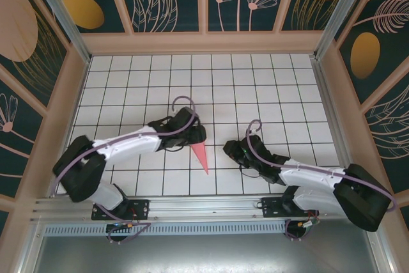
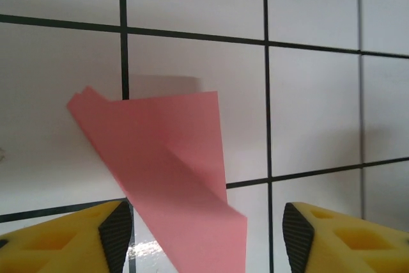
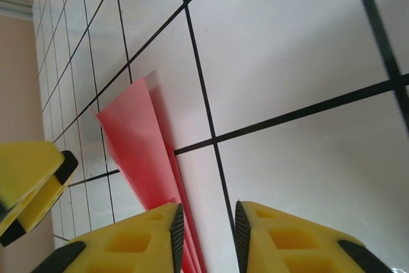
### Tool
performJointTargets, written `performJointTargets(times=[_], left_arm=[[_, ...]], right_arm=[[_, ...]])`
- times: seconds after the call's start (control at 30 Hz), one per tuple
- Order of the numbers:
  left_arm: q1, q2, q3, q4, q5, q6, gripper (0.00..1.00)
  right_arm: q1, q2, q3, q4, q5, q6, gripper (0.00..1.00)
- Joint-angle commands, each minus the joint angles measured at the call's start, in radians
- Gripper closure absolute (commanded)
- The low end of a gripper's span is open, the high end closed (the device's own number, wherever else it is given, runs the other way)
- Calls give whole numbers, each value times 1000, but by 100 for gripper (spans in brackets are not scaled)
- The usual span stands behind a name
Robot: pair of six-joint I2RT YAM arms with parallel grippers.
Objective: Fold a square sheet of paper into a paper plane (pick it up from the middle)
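The square sheet of paper now stands folded as a slim pink paper plane (image 1: 202,157) on the white grid table, its sharp tip toward the near edge. My left gripper (image 1: 192,133) hovers over the plane's wide end. In the left wrist view the folded pink paper (image 2: 166,171) runs up between the jaws, and that gripper (image 2: 206,238) is open, with both pads apart from the paper. My right gripper (image 1: 231,149) sits just right of the plane. It (image 3: 206,238) is open by a narrow gap, and the plane (image 3: 137,151) passes beside its left finger (image 3: 174,234).
The gridded table (image 1: 255,87) is enclosed by tan-framed dark patterned walls at the left (image 1: 61,126), back and right (image 1: 348,113). A metal rail (image 1: 204,206) runs along the near edge by the arm bases. One yellow finger of the left gripper (image 3: 32,183) shows at the left of the right wrist view.
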Motion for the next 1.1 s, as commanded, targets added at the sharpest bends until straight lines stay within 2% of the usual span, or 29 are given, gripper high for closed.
performJointTargets(times=[0.0,0.2,0.5,0.63,0.83,1.07], left_arm=[[-49,93,127,-229,-158,11,30],[-64,214,234,-331,-210,27,28],[-64,239,234,-356,-233,56,31],[-64,179,189,-322,-233,51,38],[-63,88,92,-262,-235,42,54],[-62,32,12,-214,-223,47,64]], right_arm=[[-10,-51,-40,-10,14,-10,65],[-11,-47,-45,-4,2,0,64],[-12,5,8,-25,-26,-37,62],[-10,49,30,1,-44,-55,62],[5,149,93,63,-132,-127,61],[37,288,191,95,-215,-205,57]])
